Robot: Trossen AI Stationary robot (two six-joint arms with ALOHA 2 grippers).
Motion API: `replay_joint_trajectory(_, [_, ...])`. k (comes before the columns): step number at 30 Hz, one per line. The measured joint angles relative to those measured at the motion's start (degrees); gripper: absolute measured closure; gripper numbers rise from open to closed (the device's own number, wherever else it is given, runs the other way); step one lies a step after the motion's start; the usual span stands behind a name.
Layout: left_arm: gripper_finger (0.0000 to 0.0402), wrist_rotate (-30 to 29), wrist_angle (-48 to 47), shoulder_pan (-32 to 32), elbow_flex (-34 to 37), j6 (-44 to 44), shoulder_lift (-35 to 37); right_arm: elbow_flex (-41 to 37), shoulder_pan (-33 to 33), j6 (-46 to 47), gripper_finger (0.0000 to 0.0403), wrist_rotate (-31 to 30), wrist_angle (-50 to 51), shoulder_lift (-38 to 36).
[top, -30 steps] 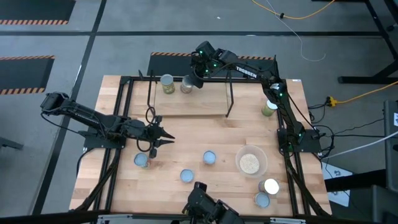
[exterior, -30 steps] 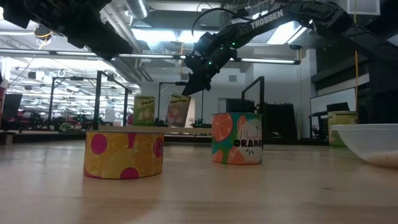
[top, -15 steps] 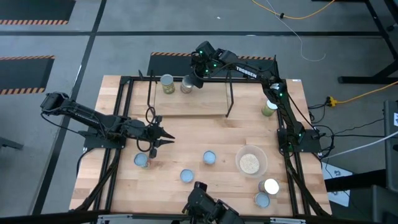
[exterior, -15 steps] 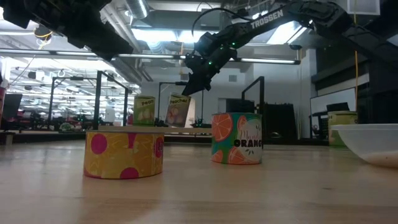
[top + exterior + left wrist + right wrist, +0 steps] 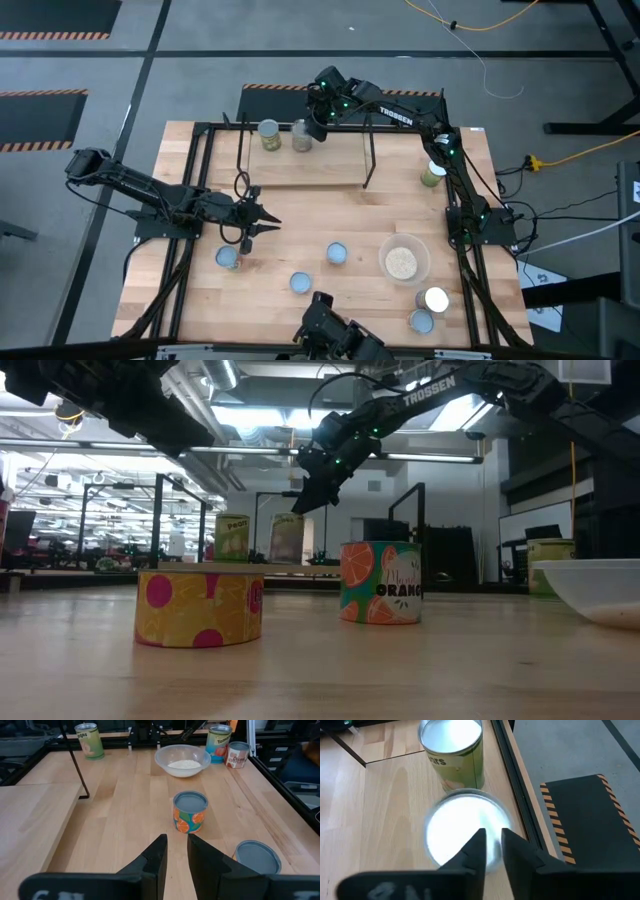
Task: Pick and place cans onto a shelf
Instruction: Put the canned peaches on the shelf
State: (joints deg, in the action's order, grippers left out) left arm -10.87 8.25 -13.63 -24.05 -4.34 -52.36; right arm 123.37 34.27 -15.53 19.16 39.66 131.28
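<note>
Two cans stand upright side by side on the shelf (image 5: pixel 330 168) at the table's far side: a green-labelled one (image 5: pixel 268 133) and a silver-topped one (image 5: pixel 302 136); both show in the low view (image 5: pixel 232 538) (image 5: pixel 287 538). My right gripper (image 5: pixel 316 120) is slightly open, pointing down just over the silver-topped can's top (image 5: pixel 462 832). My left gripper (image 5: pixel 268 222) is slightly open and empty above the table's left middle. Several other cans stand on the table, among them an orange one (image 5: pixel 190 811) and a yellow one (image 5: pixel 199 608). My right gripper's slightly open fingertips (image 5: pixel 479 842) stand over the silver-topped can's top, near its rim, coming from above. I cannot tell whether they touch it. The can stands upright on the shelf board.
A clear bowl of beige grains (image 5: pixel 402 262) stands at the near right with two cans (image 5: pixel 436 298) (image 5: pixel 421 320) beside it. One can (image 5: pixel 431 174) stands at the right edge. Others (image 5: pixel 228 258) (image 5: pixel 300 283) (image 5: pixel 337 253) stand near the front. A black tube frame (image 5: pixel 200 150) edges the table.
The silver-topped can under my right gripper leaned over a second ago and now stands upright on the shelf board beside the green-labelled can. My right gripper has stayed just above it. My left arm has kept still.
</note>
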Motion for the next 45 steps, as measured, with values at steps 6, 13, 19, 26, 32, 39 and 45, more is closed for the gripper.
replay_joint_trajectory(6, [0.0333, 0.00, -0.02, 0.00, 0.00, 0.00, 0.00, 0.00, 0.01, 0.00, 0.0307, 0.00, -0.11, 0.01])
replay_joint_trajectory(13, [0.0333, 0.00, 0.00, 0.00, 0.00, 0.00, 0.00, 0.00, 0.01, 0.00, 0.0308, 0.00, -0.13, 0.00])
replay_joint_trajectory(19, [0.0333, 0.00, 0.00, -0.02, 0.00, 0.00, -0.01, 0.00, 0.00, 0.00, 0.0308, 0.00, -0.15, 0.02])
replay_joint_trajectory(26, [0.0333, 0.00, -0.01, -0.01, 0.00, 0.00, -0.01, 0.00, 0.00, 0.00, 0.0309, 0.00, -0.04, 0.02])
replay_joint_trajectory(32, [0.0333, 0.00, -0.01, -0.02, 0.00, 0.00, -0.02, 0.00, -0.10, 0.01, 0.0309, -0.04, 0.15, 0.72])
replay_joint_trajectory(39, [0.0333, 0.00, -0.04, -0.02, -0.02, 0.00, -0.02, 0.00, -0.39, 0.02, 0.0309, 0.35, -0.79, 2.16])
replay_joint_trajectory(45, [0.0333, 0.02, -0.02, -0.02, -0.02, 0.00, -0.02, 0.00, -0.38, 0.03, 0.0309, 0.12, -0.80, 2.16])
